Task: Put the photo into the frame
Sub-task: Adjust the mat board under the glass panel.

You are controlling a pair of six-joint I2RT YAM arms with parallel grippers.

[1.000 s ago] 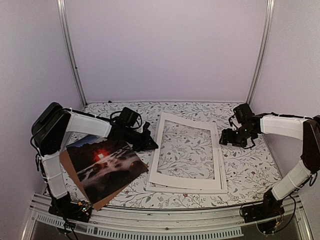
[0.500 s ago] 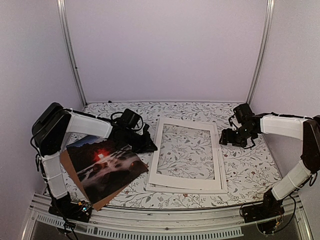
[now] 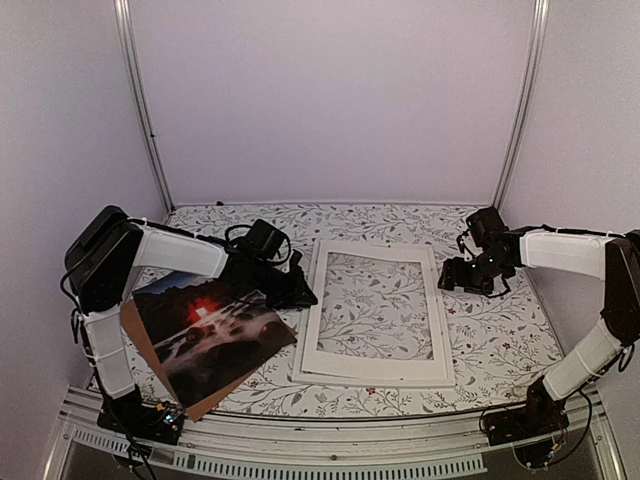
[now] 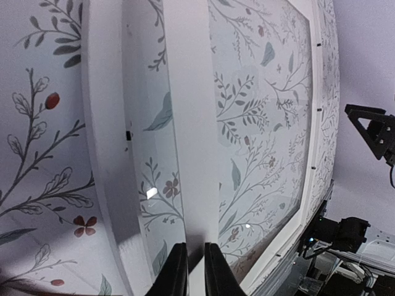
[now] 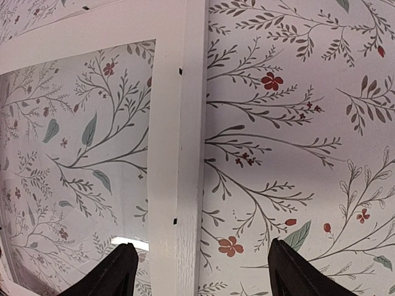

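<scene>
The photo (image 3: pixel 215 335), dark with a red glow, lies at the front left on the brown backing board (image 3: pixel 133 330). The white frame (image 3: pixel 372 379) lies flat at centre with a flat white mat (image 3: pixel 313 335) on top of it. My left gripper (image 3: pixel 300 293) is at the mat's left side. In the left wrist view it (image 4: pixel 196 246) is shut on the mat's strip (image 4: pixel 188 123), above the pane (image 4: pixel 145 92) and frame rim (image 4: pixel 102 123). My right gripper (image 3: pixel 458 280) is open and empty; in the right wrist view it (image 5: pixel 203 259) straddles the frame's right rim (image 5: pixel 192 92).
The table has a floral cloth (image 3: pixel 500 340). Plain walls and two metal posts (image 3: pixel 140 110) close in the back and sides. A slotted rail (image 3: pixel 330 445) runs along the near edge.
The mat's far edge has come down from a raised tilt and now lies nearly flat on the frame. My left gripper has shifted slightly with it. The right arm has hardly moved.
</scene>
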